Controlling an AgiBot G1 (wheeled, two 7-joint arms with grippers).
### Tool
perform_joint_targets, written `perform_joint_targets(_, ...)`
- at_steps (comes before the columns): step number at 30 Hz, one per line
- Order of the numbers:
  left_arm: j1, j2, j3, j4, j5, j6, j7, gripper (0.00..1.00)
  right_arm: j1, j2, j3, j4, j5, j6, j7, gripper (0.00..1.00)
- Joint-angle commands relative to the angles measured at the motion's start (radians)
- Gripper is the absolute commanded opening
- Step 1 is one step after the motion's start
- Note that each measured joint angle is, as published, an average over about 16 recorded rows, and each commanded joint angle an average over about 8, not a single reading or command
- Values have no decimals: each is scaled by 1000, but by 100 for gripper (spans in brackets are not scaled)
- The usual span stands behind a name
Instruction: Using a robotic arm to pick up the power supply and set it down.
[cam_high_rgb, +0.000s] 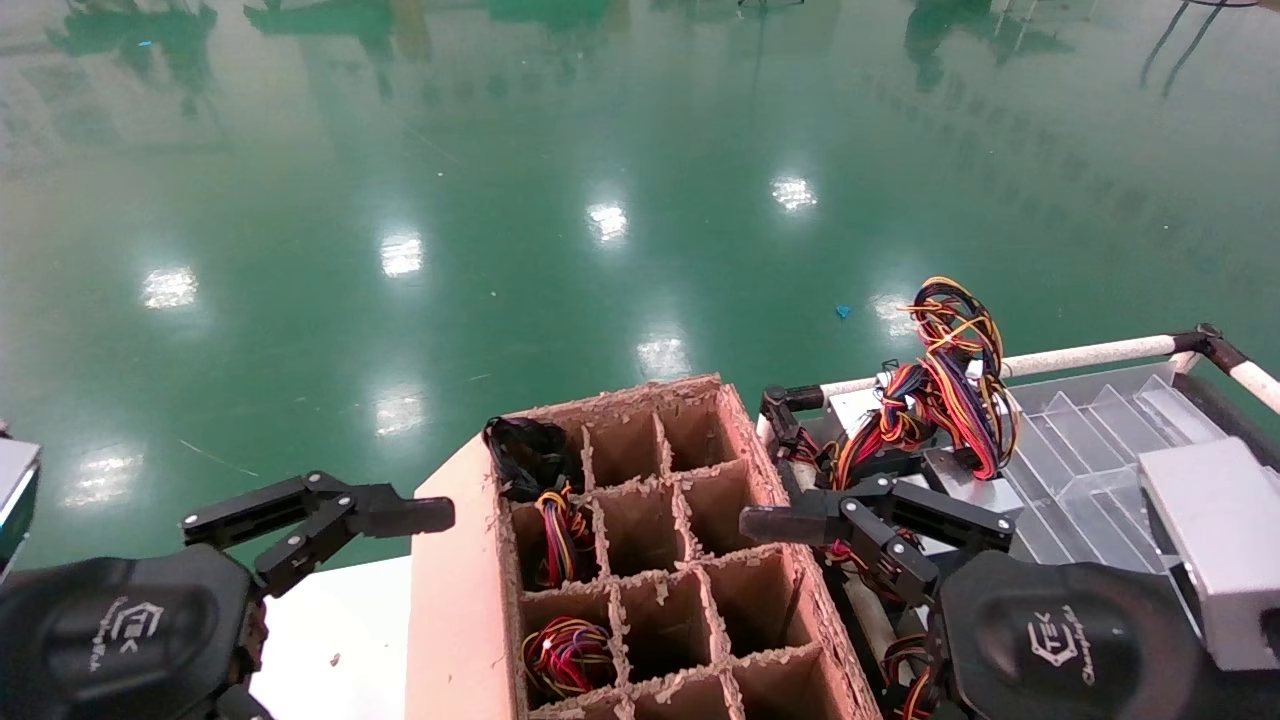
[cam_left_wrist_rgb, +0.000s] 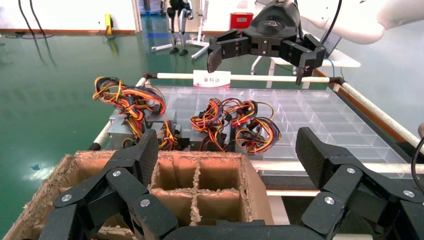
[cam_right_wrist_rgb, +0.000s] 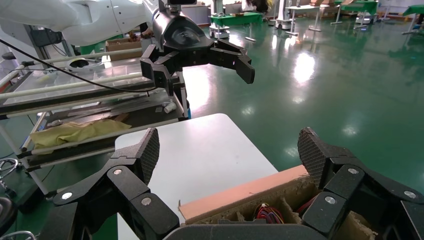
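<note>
The power supply (cam_high_rgb: 972, 488) is a small grey box on the clear tray (cam_high_rgb: 1100, 440) to my right, its red, orange and yellow wire bundle (cam_high_rgb: 950, 370) arching upward. From the left wrist it appears on the tray's left side. My right gripper (cam_high_rgb: 800, 528) hovers open and empty between the tray and the cardboard box, just in front of the power supply and not touching it. My left gripper (cam_high_rgb: 400, 515) hangs open and empty on the box's other side. Each wrist view looks past its own wide-spread fingers (cam_left_wrist_rgb: 227, 150) (cam_right_wrist_rgb: 229, 147).
A brown cardboard box (cam_high_rgb: 455, 600) with divided cells stands between the arms; some cells hold wire bundles (cam_high_rgb: 565, 650). More grey units with similar wires (cam_left_wrist_rgb: 235, 122) lie on the tray. White tube rails (cam_high_rgb: 1090, 352) frame the tray. A white table (cam_right_wrist_rgb: 200, 150) lies under the box.
</note>
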Motion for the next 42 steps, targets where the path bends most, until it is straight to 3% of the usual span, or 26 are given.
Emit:
perform_joint_targets(1, 0, 0, 0, 0, 0, 0, 0, 69, 0, 0, 0, 0, 0, 0, 0, 100)
perform_joint_targets(4, 0, 0, 0, 0, 0, 0, 0, 43, 0, 0, 0, 0, 0, 0, 0, 100)
perform_joint_targets(7, 0, 0, 0, 0, 0, 0, 0, 7, 0, 0, 0, 0, 0, 0, 0, 100)
perform_joint_targets(8, 0, 0, 0, 0, 0, 0, 0, 2, 0, 0, 0, 0, 0, 0, 0, 100)
perform_joint_targets(29, 0, 0, 0, 0, 0, 0, 0, 0, -4, -3, -7, -10, -15, 7, -1, 100)
perform_joint_targets(35, 0, 0, 0, 0, 0, 0, 0, 0, 5, -40, -51, -75, -105, 39, -11, 100)
perform_joint_targets(42, 0, 0, 0, 0, 0, 0, 0, 0, 83, -132, -138, -175, -260, 67, -8, 100)
